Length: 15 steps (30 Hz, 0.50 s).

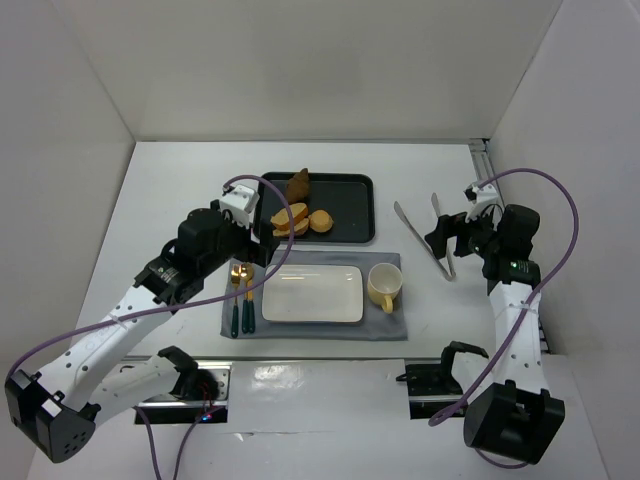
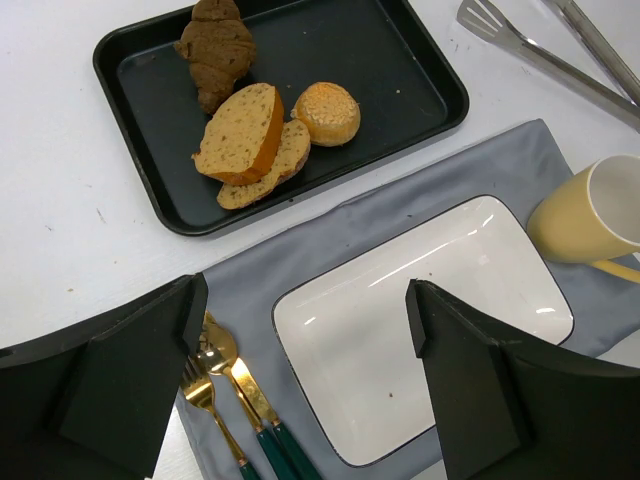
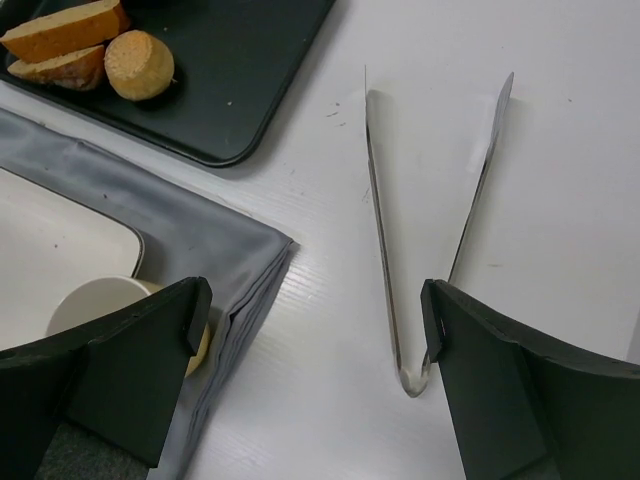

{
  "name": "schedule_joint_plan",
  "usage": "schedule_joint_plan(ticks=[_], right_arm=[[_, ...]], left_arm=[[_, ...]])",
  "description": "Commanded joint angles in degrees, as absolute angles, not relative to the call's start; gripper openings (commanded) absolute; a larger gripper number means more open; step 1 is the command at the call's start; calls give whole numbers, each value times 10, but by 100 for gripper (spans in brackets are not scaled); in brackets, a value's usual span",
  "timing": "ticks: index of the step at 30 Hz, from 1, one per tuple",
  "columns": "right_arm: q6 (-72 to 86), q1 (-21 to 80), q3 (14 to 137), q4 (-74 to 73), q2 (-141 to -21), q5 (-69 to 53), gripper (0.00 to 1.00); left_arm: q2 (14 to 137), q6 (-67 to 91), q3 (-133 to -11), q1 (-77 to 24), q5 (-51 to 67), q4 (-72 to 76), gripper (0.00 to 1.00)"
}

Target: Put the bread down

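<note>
Sliced bread [image 1: 290, 221] [image 2: 248, 140], a round bun [image 1: 320, 221] [image 2: 326, 113] and a dark croissant [image 1: 298, 186] [image 2: 217, 50] lie on a black tray [image 1: 350, 195] [image 2: 400, 70]. An empty white rectangular plate [image 1: 313, 293] [image 2: 420, 320] sits on a grey mat [image 1: 300, 329]. My left gripper [image 1: 250, 215] [image 2: 305, 340] is open and empty, hovering over the plate's left end near the tray. My right gripper [image 1: 455, 235] [image 3: 315, 330] is open and empty above the hinge end of metal tongs [image 1: 428, 235] [image 3: 420, 230].
A yellow mug [image 1: 385, 287] [image 2: 595, 215] stands on the mat right of the plate. A gold fork and knife [image 1: 240, 295] [image 2: 235, 400] with green handles lie left of the plate. White walls enclose the table on three sides.
</note>
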<state>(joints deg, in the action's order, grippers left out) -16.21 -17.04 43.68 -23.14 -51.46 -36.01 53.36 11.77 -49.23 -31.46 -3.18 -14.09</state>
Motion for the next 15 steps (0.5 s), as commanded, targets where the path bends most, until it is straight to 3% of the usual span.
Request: schedule_joint_plan(ticks=[1,15], right_arm=[[-149,-172,455,-209,-506,-358,100],[-197,-172,431,-215,-475,-381,99]], left_arm=[[530,105,-493,-313,-25,-114,100],[530,105,-493,-313,-25,-114,100]])
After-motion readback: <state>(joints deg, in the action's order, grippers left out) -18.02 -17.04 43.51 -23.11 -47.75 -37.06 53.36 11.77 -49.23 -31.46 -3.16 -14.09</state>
